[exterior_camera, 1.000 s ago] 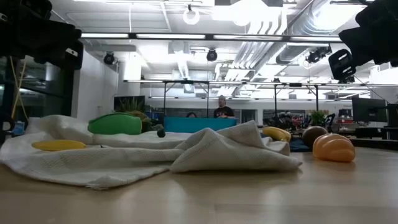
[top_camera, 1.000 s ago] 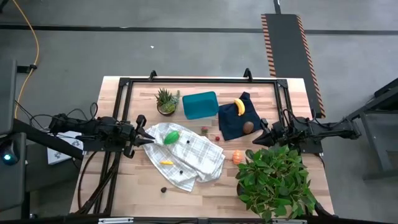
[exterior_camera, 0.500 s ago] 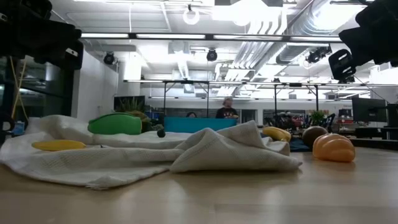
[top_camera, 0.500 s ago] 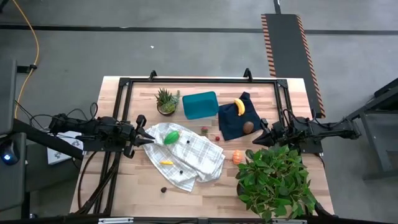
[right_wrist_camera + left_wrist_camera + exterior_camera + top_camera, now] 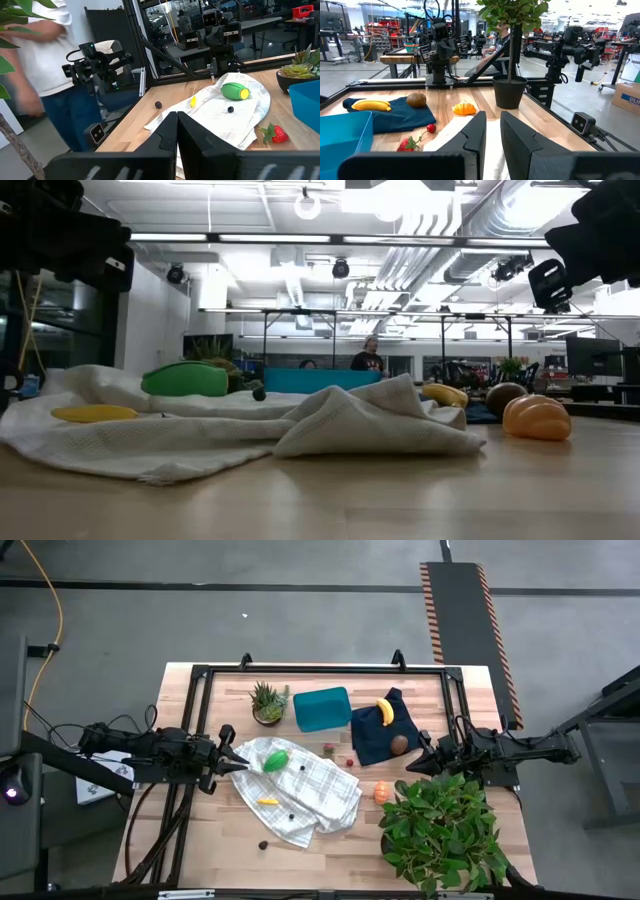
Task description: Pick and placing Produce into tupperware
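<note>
Teal tupperware [image 5: 322, 708] sits near the far edge of the desk [image 5: 190, 850], between a small spiky potted plant [image 5: 266, 703] and a navy cloth [image 5: 383, 740] carrying the banana [image 5: 385, 711] and a brown piece [image 5: 399, 745]. We see the green piece [image 5: 275, 761] on the white cloth [image 5: 300, 790]. Our left end effector [image 5: 236, 759], fingers slightly apart and empty, hovers at that cloth's edge; our right end effector [image 5: 412, 766] waits pressed together beside the navy cloth.

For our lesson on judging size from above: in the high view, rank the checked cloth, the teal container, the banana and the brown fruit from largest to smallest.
1. Checked cloth
2. Teal container
3. Banana
4. Brown fruit
</note>
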